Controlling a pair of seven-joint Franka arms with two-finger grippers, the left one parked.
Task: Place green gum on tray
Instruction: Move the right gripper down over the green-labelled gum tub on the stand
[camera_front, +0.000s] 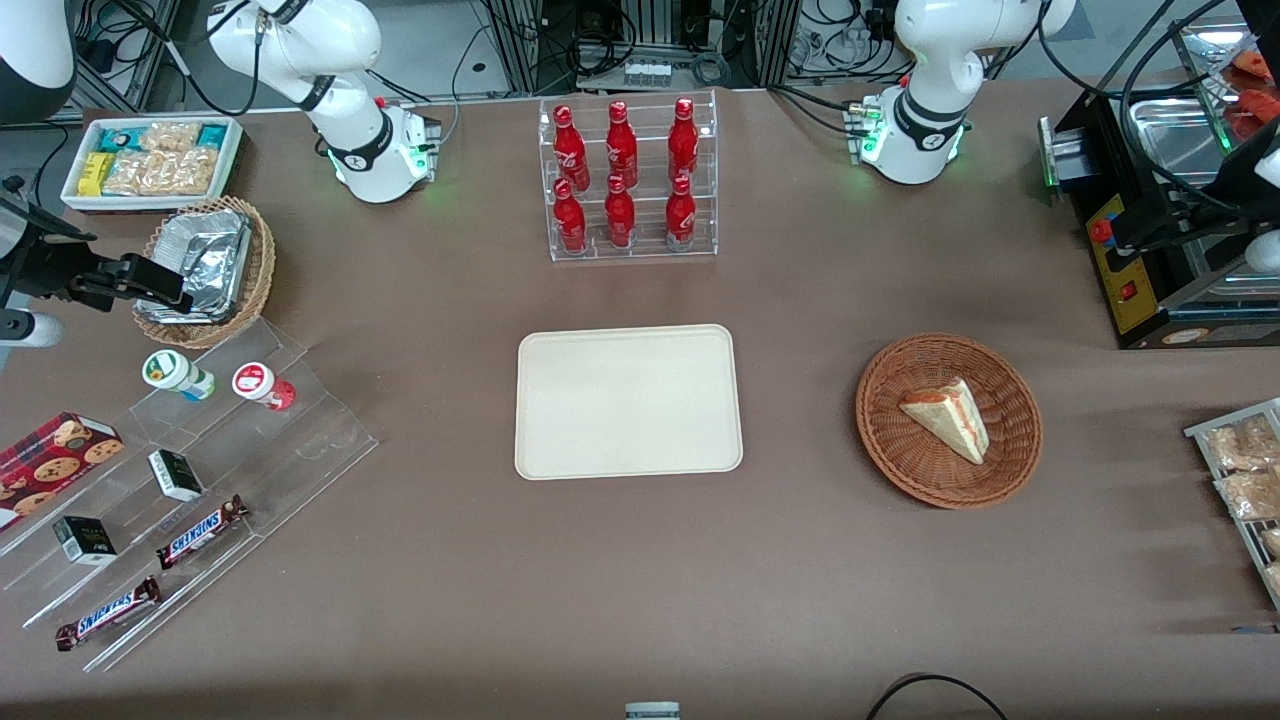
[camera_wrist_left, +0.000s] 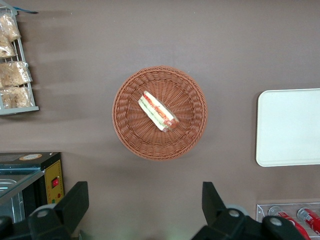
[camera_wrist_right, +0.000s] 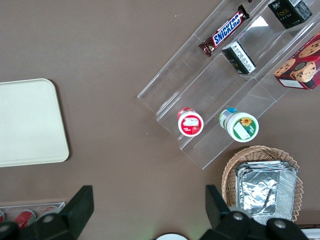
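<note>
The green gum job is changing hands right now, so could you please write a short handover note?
Pincer: open, holding nothing, high above the table near the foil basket, toward the working arm's end.
Green gum: upright on the clear stepped shelf, beside the red gum.
Tray: mid-table, nothing on it.
Done: nothing yet.
Left: descend, grasp the green gum, carry it to the tray, release.

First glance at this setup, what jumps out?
The clear rack of red bottles stands out most, farther from the front camera than the bare cream tray at mid-table. Toward the working arm's end, the green gum stands beside a red-lidded bottle on a clear stepped shelf. The gripper hangs open above a basket of foil trays, holding nothing.
</note>
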